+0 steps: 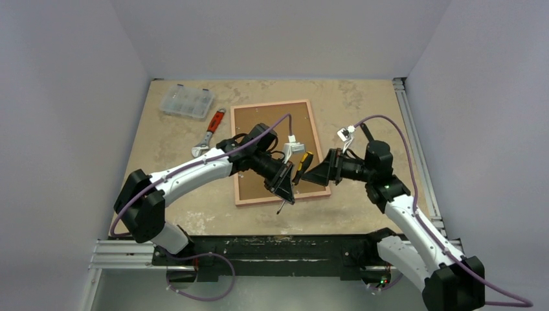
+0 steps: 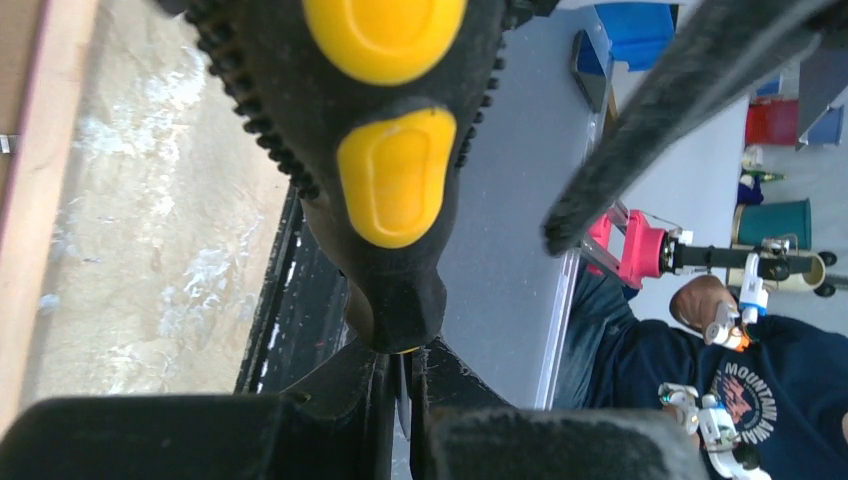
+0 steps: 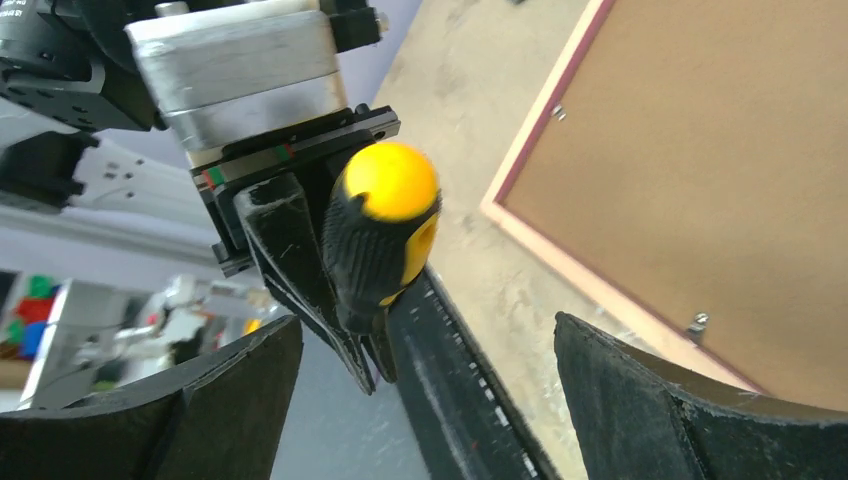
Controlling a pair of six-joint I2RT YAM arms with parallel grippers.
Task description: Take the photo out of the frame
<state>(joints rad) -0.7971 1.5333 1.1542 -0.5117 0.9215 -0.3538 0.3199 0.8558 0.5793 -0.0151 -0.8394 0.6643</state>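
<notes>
A large pink-rimmed rectangular picture frame point(image 1: 259, 120) lies back up at the middle of the tan table point(image 1: 362, 110), its brown fibreboard facing the ceiling and its near edge close to the table's front. Bare tabletop runs down both long sides. The left gripper point(image 1: 281, 188) hangs over the frame's near right part, its fingers clenched on a black-and-yellow-handled screwdriver point(image 1: 303, 162). They grip just below the handle, and the tip shows below the fingers. The right gripper point(image 1: 317, 175) sits by the frame's near right corner, fingers spread wide and holding nothing. From the right wrist, two small metal clips point(image 3: 697, 322) show along the frame's point(image 3: 700, 150) inner rim.

A red-handled adjustable wrench point(image 1: 208, 133) and a clear plastic compartment box point(image 1: 188, 100) lie left of the frame, apart from it. In the left wrist view the handle point(image 2: 390, 150) fills the upper middle of the picture, the frame point(image 2: 20, 150) is cut to a strip, and a navy T-shirt point(image 2: 745, 385) reads "MOUNTAIN". No photo print can be seen.
</notes>
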